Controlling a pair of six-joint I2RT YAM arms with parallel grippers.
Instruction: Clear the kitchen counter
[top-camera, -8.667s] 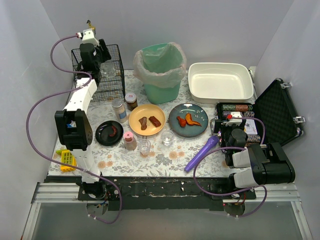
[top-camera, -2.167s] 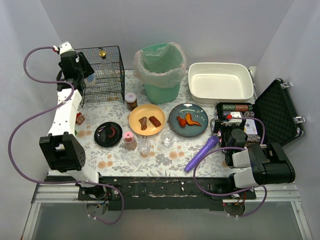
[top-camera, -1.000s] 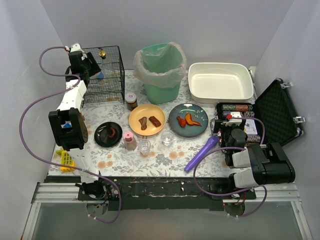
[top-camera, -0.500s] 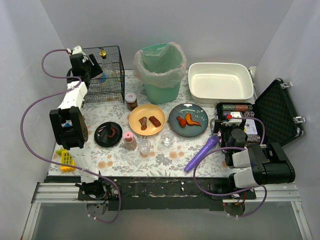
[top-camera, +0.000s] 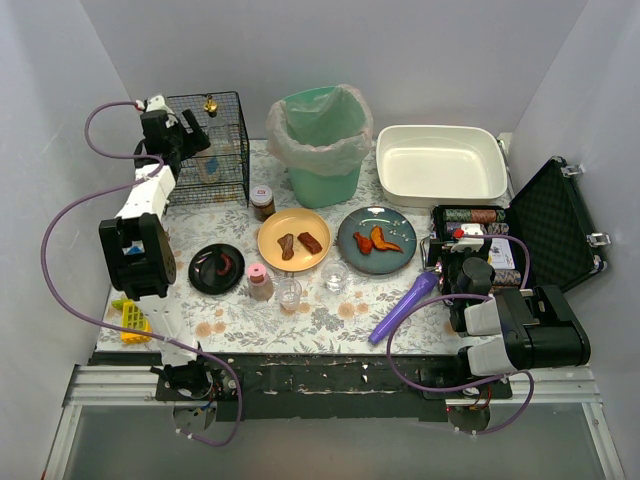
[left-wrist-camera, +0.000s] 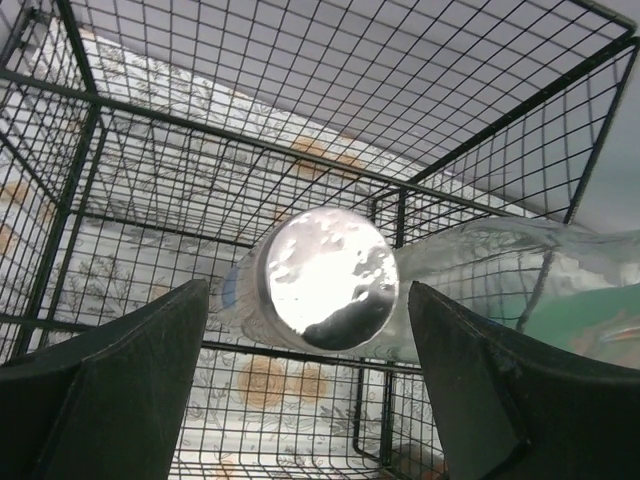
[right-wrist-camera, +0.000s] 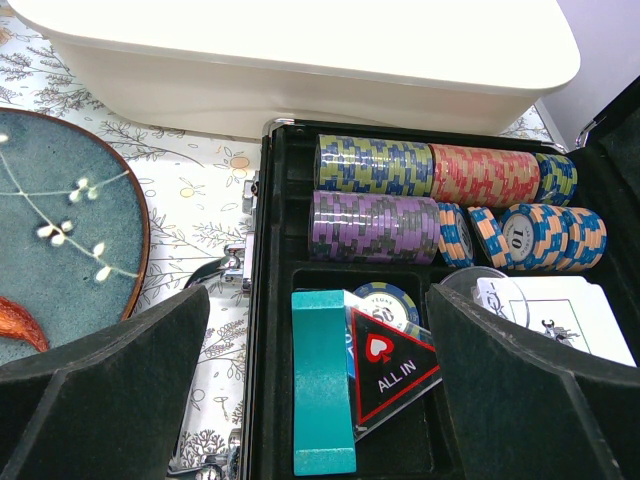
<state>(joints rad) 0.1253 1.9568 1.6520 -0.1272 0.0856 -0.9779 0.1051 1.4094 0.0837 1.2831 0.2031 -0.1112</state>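
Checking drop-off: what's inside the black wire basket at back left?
A jar with a silver lid and a clear bottle stand upright in the black wire basket, the jar's lid toward the open left gripper. Whatever is behind the jar is covered.

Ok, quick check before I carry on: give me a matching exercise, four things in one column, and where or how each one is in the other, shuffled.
Things:
1. bottle
2. bin
3. chips
4. basin

Place or state:
A. stacked in the black case
B. white, far right
C. standing in the wire cage
D. lined with a plastic bag

Pairs: 1-C, 2-D, 3-A, 4-B.
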